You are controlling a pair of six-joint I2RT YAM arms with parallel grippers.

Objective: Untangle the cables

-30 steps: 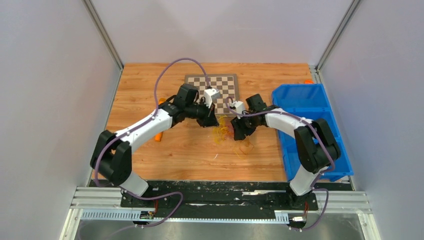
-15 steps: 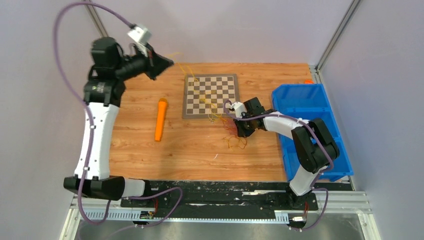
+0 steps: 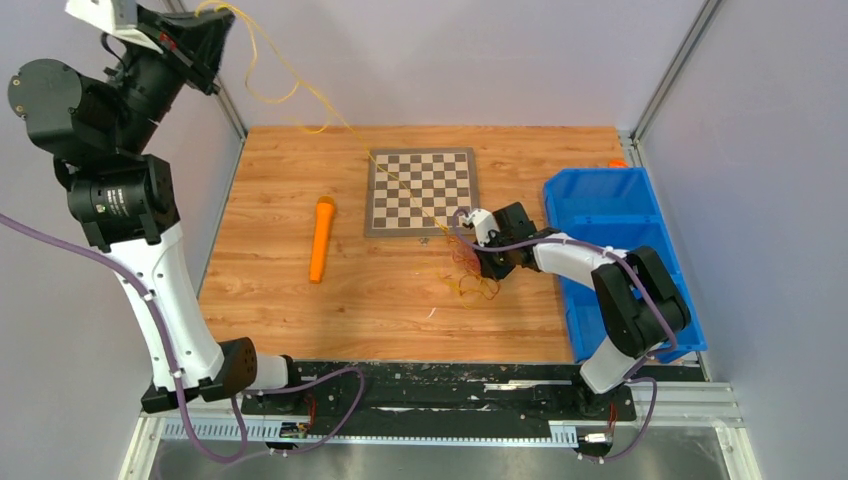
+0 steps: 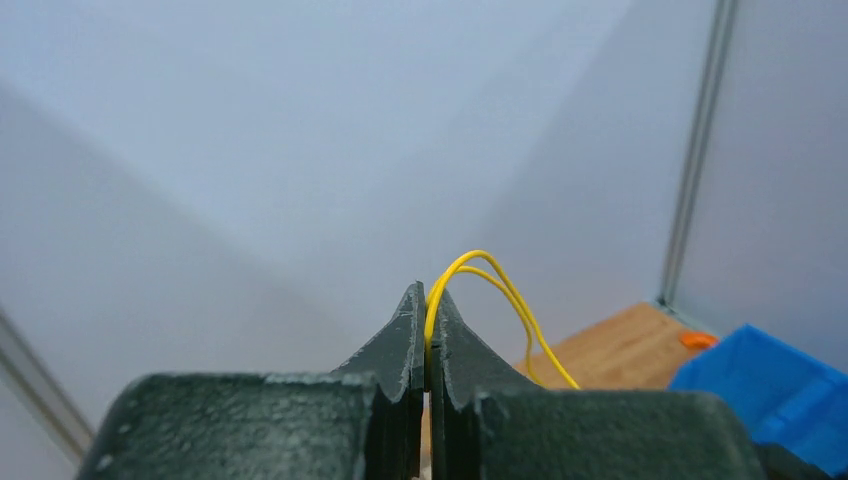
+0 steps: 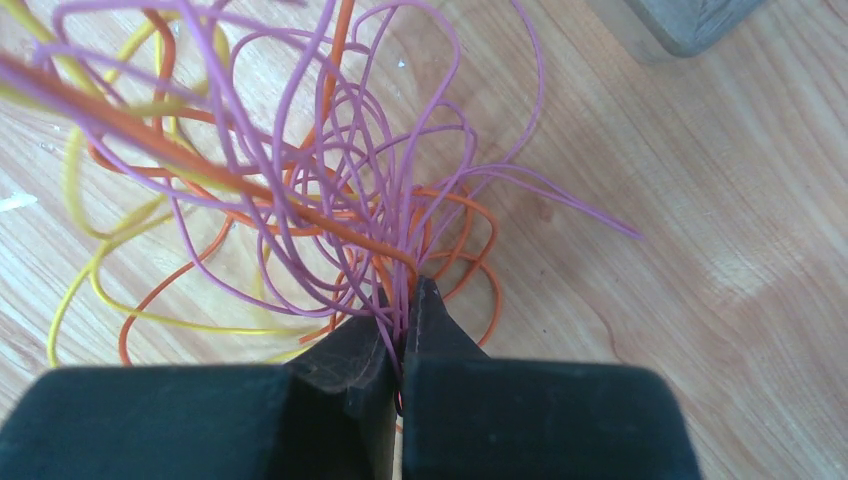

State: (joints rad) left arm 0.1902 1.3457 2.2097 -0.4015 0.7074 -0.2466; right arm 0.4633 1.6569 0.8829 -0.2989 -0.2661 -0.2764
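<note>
The left gripper stands high in the far left corner, well above the table. Its jaws are pressed together on a doubled strand of the yellow cable. In the left wrist view that yellow cable rises from between the tips of the left gripper, arcs over and drops away to their right. From the pinch it slants down over the chessboard toward the right gripper, which is well apart from the left one.

The right gripper sits low at the table, its jaws closed on a bunch of thin purple and orange strands at the near edge of the tangle of cables. In the right wrist view the tangle of cables fans out ahead of the right gripper and to its left. Purple loops lie straight ahead with orange loops under them, and yellow loops lie on the wood further left. One orange strand stretches diagonally from the upper left into the pinch.

An orange cylinder lies on the table well to the left of the right gripper, apart from the tangle. A blue bin stands on its other side
</note>
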